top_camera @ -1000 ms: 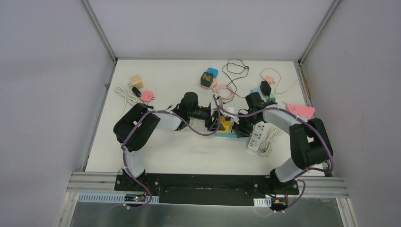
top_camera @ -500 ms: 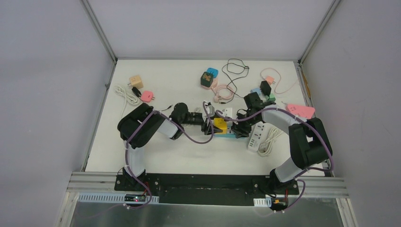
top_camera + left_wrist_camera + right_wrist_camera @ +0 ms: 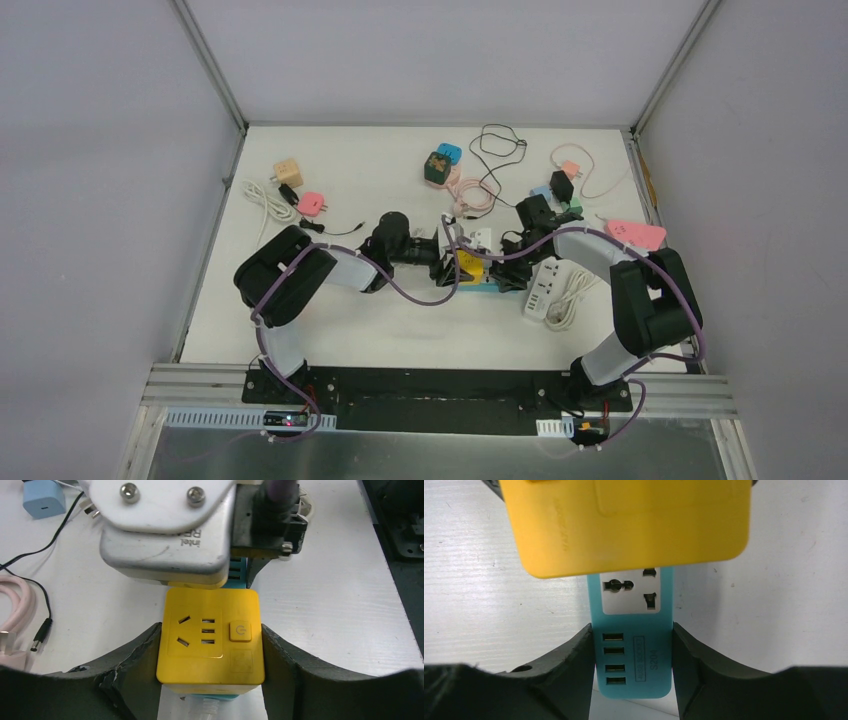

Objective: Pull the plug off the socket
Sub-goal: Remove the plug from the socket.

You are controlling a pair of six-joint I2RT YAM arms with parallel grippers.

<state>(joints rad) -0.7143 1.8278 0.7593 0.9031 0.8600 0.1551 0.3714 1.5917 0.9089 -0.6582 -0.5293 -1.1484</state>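
Pull step: my left gripper (image 3: 210, 647) clamps yellow plug (image 3: 210, 625) atop teal strip (image 3: 633, 630); right gripper (image 3: 631, 652) grips teal strip. Next, I reckon: lift straight off.

Prongs of yellow plug (image 3: 210, 635) hidden under its own body, between jaws of left end effector (image 3: 210, 652). Far part of blue socket strip (image 3: 631, 645), ahead of right end effector (image 3: 631, 652), covered by plug. Plug cut off at upper edge, right wrist view.
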